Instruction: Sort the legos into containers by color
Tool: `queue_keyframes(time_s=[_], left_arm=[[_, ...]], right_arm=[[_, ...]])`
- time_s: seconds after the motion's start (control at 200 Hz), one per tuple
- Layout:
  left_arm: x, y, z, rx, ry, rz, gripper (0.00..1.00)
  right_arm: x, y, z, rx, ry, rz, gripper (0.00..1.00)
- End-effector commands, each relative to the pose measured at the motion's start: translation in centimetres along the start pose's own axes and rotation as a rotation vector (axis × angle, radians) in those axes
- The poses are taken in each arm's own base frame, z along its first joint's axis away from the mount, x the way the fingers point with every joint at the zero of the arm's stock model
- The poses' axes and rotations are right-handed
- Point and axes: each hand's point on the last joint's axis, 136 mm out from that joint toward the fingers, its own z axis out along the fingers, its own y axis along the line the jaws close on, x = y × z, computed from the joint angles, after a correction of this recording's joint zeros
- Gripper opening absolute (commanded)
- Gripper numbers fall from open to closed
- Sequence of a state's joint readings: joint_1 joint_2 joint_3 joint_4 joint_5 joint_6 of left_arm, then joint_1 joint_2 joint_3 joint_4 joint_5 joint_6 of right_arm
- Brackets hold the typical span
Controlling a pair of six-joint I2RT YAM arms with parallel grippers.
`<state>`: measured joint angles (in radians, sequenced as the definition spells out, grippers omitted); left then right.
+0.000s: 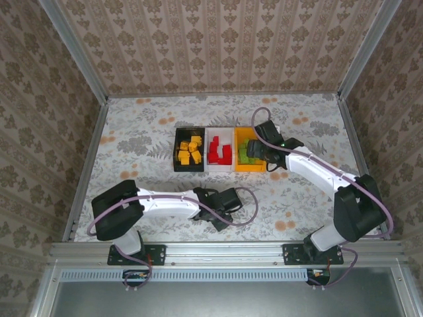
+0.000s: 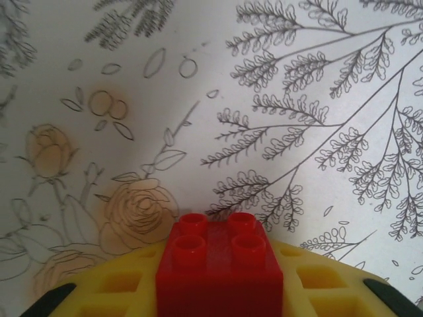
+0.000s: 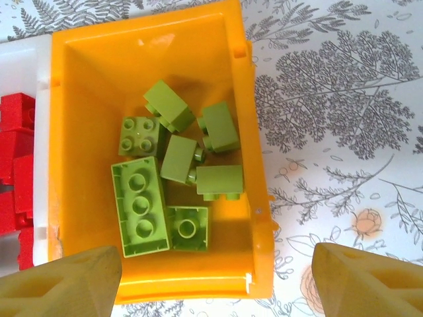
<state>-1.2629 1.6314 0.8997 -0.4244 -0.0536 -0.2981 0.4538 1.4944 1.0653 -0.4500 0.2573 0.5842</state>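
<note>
A red lego [image 2: 219, 271] with four studs sits clamped between the yellow pads [image 2: 112, 287] of my left gripper [image 2: 218, 285], just above the floral tablecloth. In the top view my left gripper [image 1: 225, 210] is low over the near middle of the table. My right gripper [image 1: 254, 153] hovers open over the orange container [image 3: 259, 198]; its fingers [image 3: 63, 284] are spread wide with nothing between them. Several light green legos [image 3: 172, 185] lie in that container. The white container [image 1: 220, 169] holds red legos [image 1: 220, 152], and the black container [image 1: 177, 148] holds yellow legos [image 1: 190, 150].
The three containers stand side by side at mid-table. Patterned walls with metal posts [image 1: 79, 59] enclose the table on three sides. The right arm [image 1: 317, 168] stretches diagonally from its base to the orange container.
</note>
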Motion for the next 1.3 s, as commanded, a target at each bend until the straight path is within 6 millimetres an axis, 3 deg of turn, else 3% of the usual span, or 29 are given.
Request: queue_keyframes(time_s=[0.0,0.15,0.22,0.36,0.5,0.665,0.705,0.82,0.865,0.98,1.015,1.12,1.2,1.295], left_arm=[[-3.9,2.3,-3.4,-0.045,-0.144,-0.052,0.30],[-9.5,6.6,-7.2,-0.100,-0.331,-0.155,0.30],[-12.2,8.8,-8.7,-0.133,-0.404,-0.194,0.30],[-16.5,13.2,-9.6,-0.205,-0.466,-0.271,0.30],[-18.2,17.8,-7.9,-0.283,-0.445,-0.369,0.31],[-19.6,20.6,-5.9,-0.318,-0.425,-0.422,0.34],[-19.7,21.1,-5.5,-0.324,-0.420,-0.434,0.39],[-20.1,21.7,-5.6,-0.306,-0.438,-0.466,0.67],[-20.6,21.6,-6.6,-0.295,-0.471,-0.468,0.78],[-21.4,21.2,-10.2,-0.280,-0.575,-0.480,0.90],[-21.4,21.0,-11.4,-0.276,-0.609,-0.485,0.99],[-20.9,20.5,-15.3,-0.260,-0.710,-0.494,1.00],[-20.0,20.2,-18.4,-0.273,-0.807,-0.491,1.00],[-17.8,20.7,-21.4,-0.354,-0.921,-0.470,1.00]], right_arm=[[-0.1,-1.1,-1.1,0.014,-0.037,0.047,0.77],[1.2,-1.9,-1.0,0.017,-0.023,0.074,0.77],[1.2,-2.1,-2.0,0.001,-0.043,0.092,0.77],[2.1,-2.8,-2.1,0.007,-0.032,0.102,0.77],[2.7,-3.2,-2.6,-0.001,-0.043,0.111,0.77],[2.7,-3.7,-3.4,-0.005,-0.063,0.111,0.77],[2.6,-3.7,-3.6,-0.011,-0.067,0.112,0.77],[2.3,-3.6,-4.4,-0.037,-0.089,0.110,0.78],[2.2,-3.6,-4.7,-0.045,-0.102,0.112,0.78],[1.8,-3.6,-5.5,-0.066,-0.133,0.111,0.80],[1.6,-3.5,-5.8,-0.072,-0.142,0.109,0.81],[1.1,-3.9,-6.4,-0.064,-0.180,0.112,0.84],[0.6,-4.6,-6.9,-0.044,-0.221,0.124,0.99],[0.1,-6.1,-7.5,0.022,-0.277,0.160,1.00]])
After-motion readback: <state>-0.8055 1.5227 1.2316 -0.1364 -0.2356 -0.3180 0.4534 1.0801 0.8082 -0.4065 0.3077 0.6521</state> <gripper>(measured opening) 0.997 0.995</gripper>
